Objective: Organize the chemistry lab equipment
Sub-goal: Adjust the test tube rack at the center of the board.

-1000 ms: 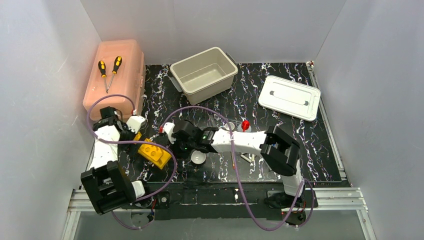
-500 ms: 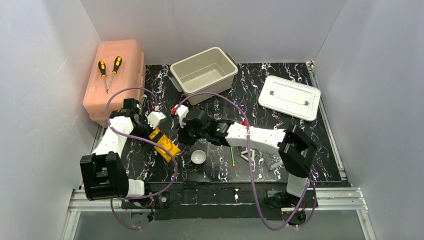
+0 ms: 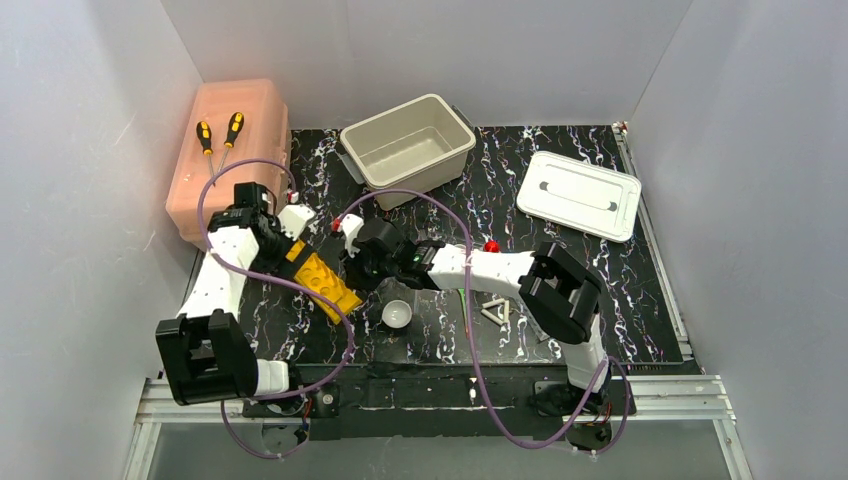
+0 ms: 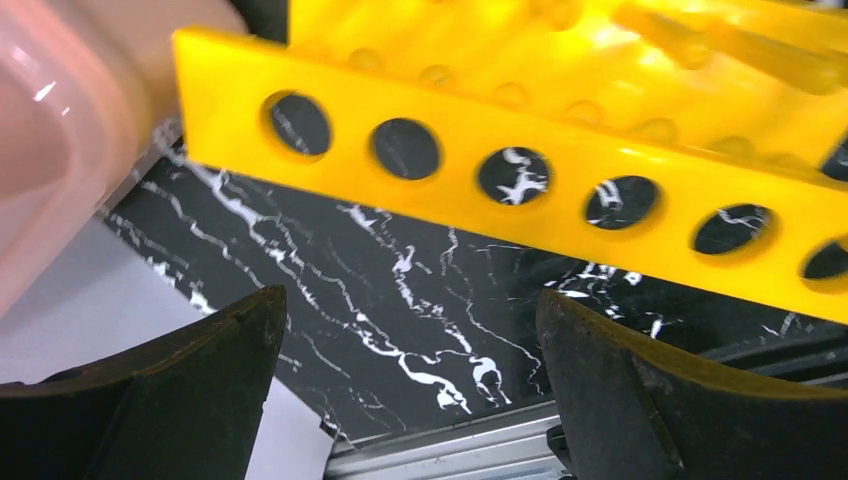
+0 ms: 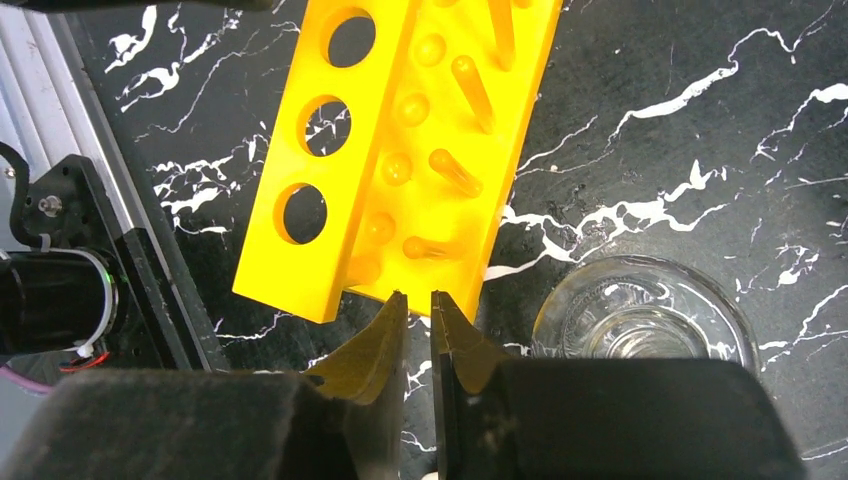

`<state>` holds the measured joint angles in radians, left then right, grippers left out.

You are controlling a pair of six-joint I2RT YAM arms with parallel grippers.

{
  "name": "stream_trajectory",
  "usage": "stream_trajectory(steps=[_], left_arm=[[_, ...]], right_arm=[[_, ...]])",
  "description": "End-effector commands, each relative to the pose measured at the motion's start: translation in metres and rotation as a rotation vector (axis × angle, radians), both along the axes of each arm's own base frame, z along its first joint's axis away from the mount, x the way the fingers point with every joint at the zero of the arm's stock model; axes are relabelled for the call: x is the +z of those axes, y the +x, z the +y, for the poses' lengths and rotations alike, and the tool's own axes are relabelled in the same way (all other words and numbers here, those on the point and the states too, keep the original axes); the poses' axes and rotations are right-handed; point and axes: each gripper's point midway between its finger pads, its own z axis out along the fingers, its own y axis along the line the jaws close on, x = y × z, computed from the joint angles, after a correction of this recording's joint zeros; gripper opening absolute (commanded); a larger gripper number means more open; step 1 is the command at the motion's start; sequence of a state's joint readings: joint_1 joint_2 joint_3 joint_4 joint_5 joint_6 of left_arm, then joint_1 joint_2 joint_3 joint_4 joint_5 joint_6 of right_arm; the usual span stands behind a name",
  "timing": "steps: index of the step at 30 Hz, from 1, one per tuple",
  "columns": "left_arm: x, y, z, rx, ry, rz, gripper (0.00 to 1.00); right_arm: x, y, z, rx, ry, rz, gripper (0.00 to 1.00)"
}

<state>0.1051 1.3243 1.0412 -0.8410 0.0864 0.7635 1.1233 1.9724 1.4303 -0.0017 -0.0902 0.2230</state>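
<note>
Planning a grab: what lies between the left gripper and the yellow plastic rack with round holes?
Only bare black marbled mat separates left gripper from yellow rack, left wrist view.

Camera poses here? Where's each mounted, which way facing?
Top external: fixed above and behind the bases, looking down at the table; both arms show.
Left wrist: low, looking past its spread fingers at the yellow rack and pink box.
Right wrist: looking down on the rack and a glass vessel; its fingertips show at bottom.
Shared: the rack, in all three.
</note>
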Motion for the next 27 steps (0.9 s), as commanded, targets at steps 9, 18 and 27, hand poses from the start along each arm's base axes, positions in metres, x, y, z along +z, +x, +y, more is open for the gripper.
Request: stream_trajectory(steps=[9,18,27], left_arm=[[-0.009,0.043,0.028,0.188,0.096,-0.009,0.92],[-0.005,0.067,0.000,0.154,0.032,-0.013,0.91],[0.055,0.083,-0.008,0.167,-0.024,-0.105,0.97]], right_arm=[[0.012,-0.016,0.025,0.083,0.076,-0.005,0.18],[0.005,-0.038,0.040,0.173,0.097,-0.003,0.18],[0.011,-0.031,0.075,0.189,0.119,0.015,0.42]])
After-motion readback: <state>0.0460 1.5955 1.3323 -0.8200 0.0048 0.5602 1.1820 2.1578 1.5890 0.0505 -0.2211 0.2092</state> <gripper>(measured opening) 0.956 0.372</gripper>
